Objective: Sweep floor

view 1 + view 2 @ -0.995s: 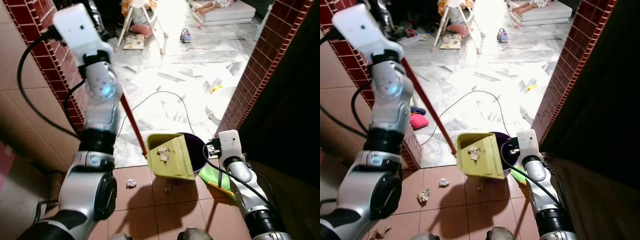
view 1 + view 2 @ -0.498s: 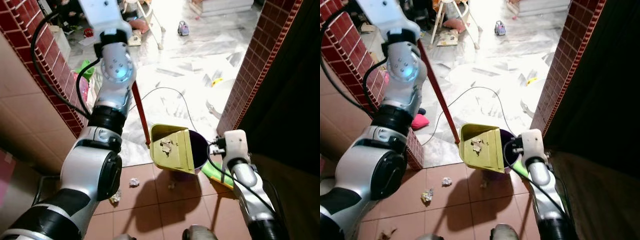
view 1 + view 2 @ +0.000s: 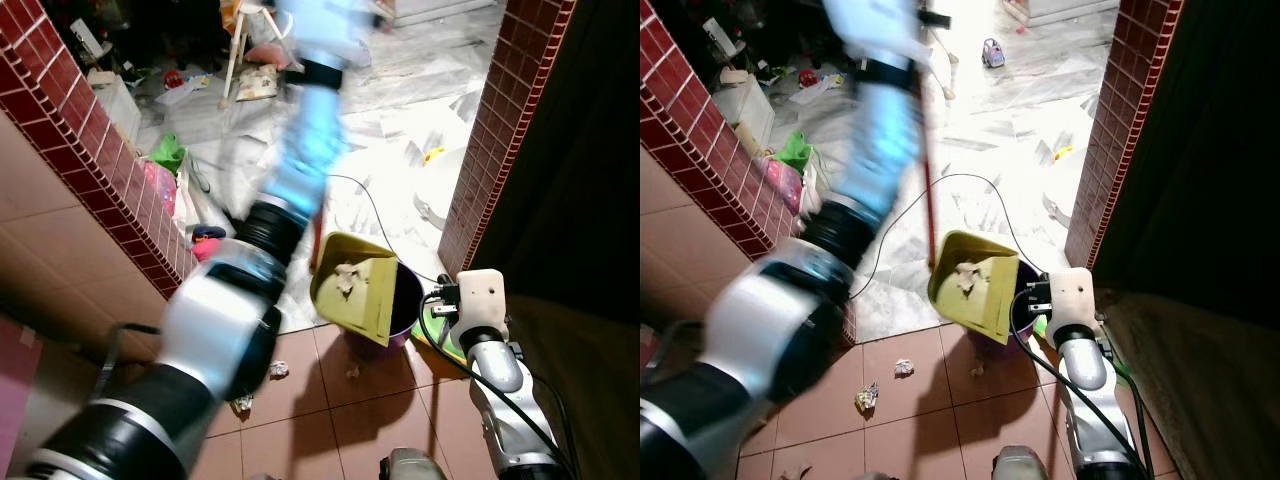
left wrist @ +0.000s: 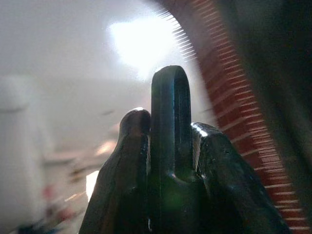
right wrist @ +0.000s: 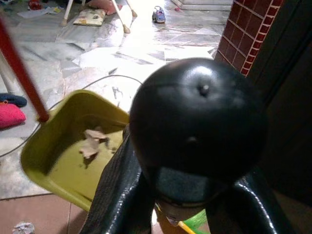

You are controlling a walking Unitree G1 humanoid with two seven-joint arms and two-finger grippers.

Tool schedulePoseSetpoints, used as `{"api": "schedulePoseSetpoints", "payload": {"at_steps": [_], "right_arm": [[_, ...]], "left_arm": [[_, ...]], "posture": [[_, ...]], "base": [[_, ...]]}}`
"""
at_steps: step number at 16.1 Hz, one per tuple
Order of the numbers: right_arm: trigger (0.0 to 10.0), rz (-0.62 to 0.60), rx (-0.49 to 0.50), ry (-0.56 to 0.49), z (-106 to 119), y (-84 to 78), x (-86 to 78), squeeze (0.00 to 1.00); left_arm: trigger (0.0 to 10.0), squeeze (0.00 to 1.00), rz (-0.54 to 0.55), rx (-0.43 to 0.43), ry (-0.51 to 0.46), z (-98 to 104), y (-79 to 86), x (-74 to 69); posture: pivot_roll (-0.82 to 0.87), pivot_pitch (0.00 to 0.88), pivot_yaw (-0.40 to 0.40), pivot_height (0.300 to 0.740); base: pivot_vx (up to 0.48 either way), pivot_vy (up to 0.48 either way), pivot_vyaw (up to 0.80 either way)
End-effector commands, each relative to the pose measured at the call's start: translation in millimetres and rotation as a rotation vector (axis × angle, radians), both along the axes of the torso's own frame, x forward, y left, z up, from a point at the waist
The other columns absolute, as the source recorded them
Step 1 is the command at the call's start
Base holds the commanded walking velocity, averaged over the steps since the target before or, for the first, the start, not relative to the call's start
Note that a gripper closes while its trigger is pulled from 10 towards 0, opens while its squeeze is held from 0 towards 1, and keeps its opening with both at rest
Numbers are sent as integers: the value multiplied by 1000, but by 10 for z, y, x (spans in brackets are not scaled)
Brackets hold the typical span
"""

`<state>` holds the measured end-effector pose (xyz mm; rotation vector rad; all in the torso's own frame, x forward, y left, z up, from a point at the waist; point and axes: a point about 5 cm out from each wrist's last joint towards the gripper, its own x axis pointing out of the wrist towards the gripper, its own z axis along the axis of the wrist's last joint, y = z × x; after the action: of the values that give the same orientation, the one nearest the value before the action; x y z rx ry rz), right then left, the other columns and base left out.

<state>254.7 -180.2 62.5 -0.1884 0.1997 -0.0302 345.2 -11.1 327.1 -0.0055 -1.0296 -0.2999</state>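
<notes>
A yellow-green dustpan (image 3: 358,295) with paper scraps (image 3: 347,278) in it hangs tilted over a purple bin (image 3: 405,298). Its red handle (image 3: 928,170) rises steeply to my raised left arm, which is blurred. In the left wrist view my left gripper (image 4: 168,127) is shut on the dark loop end of that handle. My right gripper (image 5: 195,163) is low beside the bin, shut on a black round knob (image 5: 197,114). Crumpled paper scraps (image 3: 903,367) (image 3: 867,397) lie on the brown tiles in front of the bin.
Red brick wall ends (image 3: 90,170) (image 3: 490,130) flank the opening to a marble floor. A dark cable (image 3: 970,185) loops across it. A green item (image 3: 440,340) lies beside the bin. Toys, a toy car (image 3: 992,52) and clutter sit farther back. Darkness lies to the right.
My left arm has swung up and to the right, bringing the red handle nearly upright and tipping the dustpan over the bin. The camera has also shifted. The right arm stays by the bin.
</notes>
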Motion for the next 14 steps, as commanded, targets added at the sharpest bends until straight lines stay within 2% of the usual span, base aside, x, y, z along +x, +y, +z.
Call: {"api": "schedulePoseSetpoints", "payload": {"at_steps": [1,4,5,7,10,12,14], "right_arm": [[10000,36,113,48,-88,147,-46,0],[10000,43,111,36,-59,154,-48,0],[10000,46,110,35,-57,153,-41,0],[10000,52,105,31,-53,162,-22,0],[10000,62,99,25,-42,172,1,0],[10000,62,98,24,-40,170,15,0],[10000,64,94,21,-37,166,25,0]], "left_arm": [[10000,0,-51,113,-21,-166,-108,-54],[10000,0,-238,273,-68,-484,-375,-283],[10000,0,-315,296,-58,-574,-438,-352],[10000,0,-418,404,-120,-743,-509,-503],[10000,0,-479,500,-129,-943,-501,-576],[10000,0,-478,522,-146,-990,-461,-587],[10000,0,-456,510,-114,-992,-427,-533]], "posture": [[-280,0,194,740],[-283,0,192,740],[-281,0,192,740],[-274,0,188,740],[-267,0,184,740],[-267,0,182,740],[-269,0,181,740]], "base": [[0,0,0],[0,0,0],[0,0,0],[0,0,0],[0,0,0],[0,0,0],[0,0,0]]}}
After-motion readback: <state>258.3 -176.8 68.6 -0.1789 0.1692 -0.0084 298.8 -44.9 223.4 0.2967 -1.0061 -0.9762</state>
